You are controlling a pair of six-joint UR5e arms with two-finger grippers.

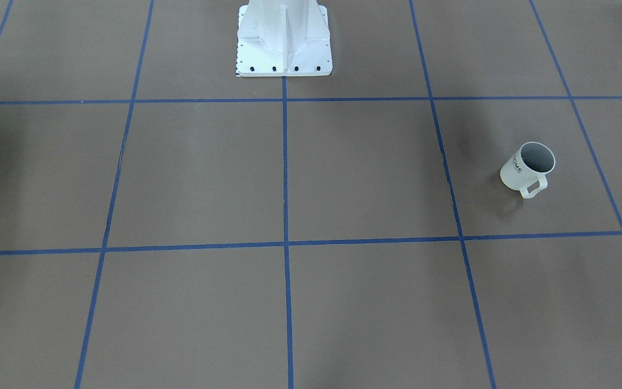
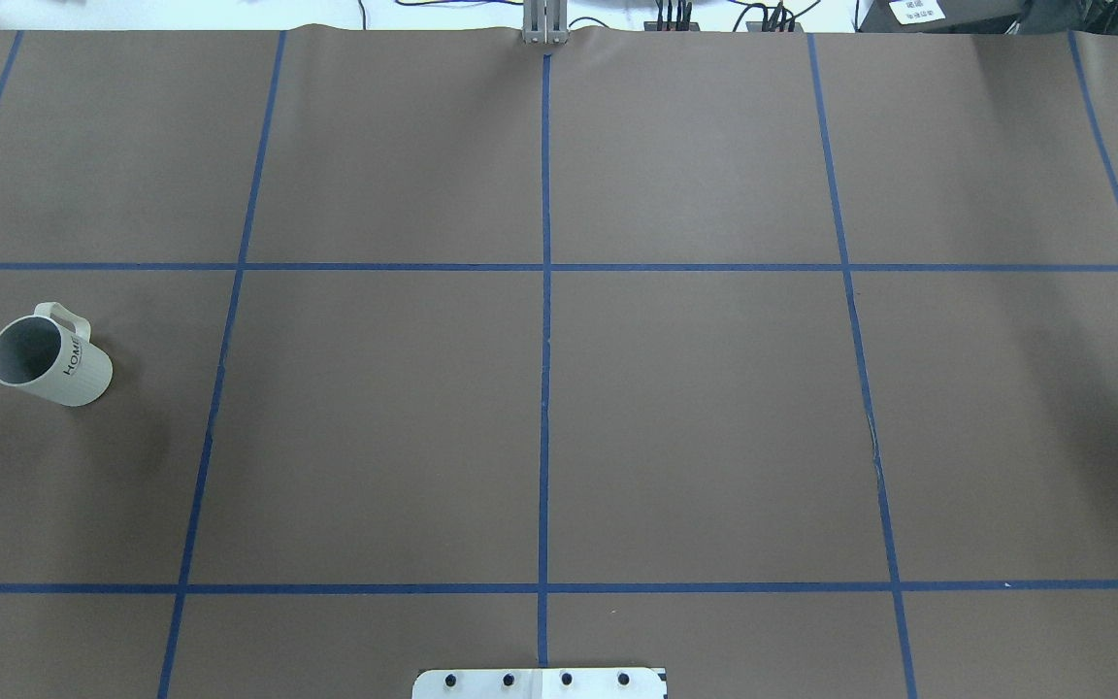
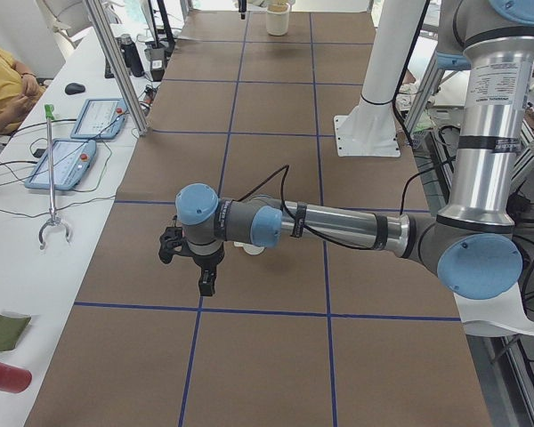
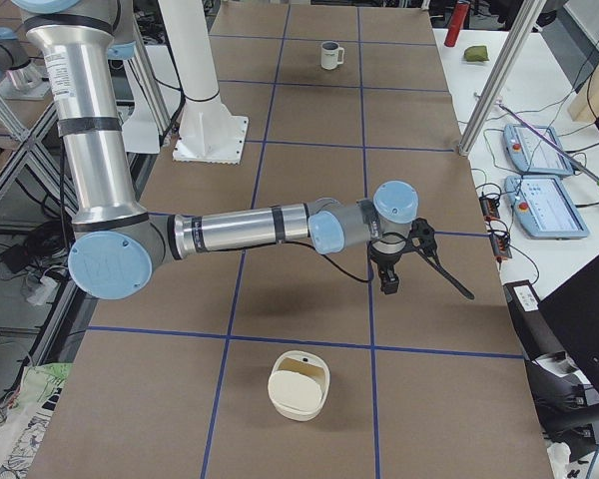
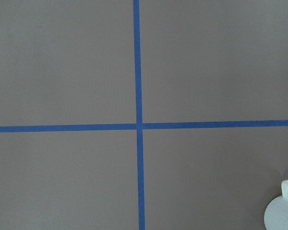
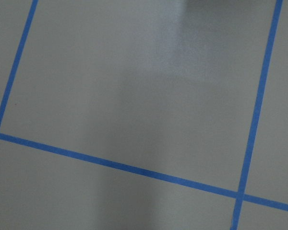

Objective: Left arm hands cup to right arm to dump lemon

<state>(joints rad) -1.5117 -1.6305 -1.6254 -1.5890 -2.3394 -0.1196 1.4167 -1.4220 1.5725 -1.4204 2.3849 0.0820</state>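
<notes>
The white cup [image 2: 49,359] with "HOME" on its side stands upright on the brown table, at the left in the overhead view, handle toward the far side. It also shows as the cup [image 1: 527,170] at the right in the front-facing view, and its grey inside looks empty. No lemon shows in any view. In the left side view my left gripper [image 3: 189,258] hangs over the table just nearer the camera than the cup [image 3: 252,248], which the forearm mostly hides. The cup's side and handle peek into the left wrist view's corner. My right gripper [image 4: 404,261] hovers far away; I cannot tell either gripper's state.
A cream container [image 4: 299,389] sits on the table at my right end. The white robot base [image 1: 284,38] stands mid-table on my side. Control pendants [image 4: 539,180] and a red bottle [image 3: 0,375] lie on side benches. A person [image 3: 0,80] sits by the left end.
</notes>
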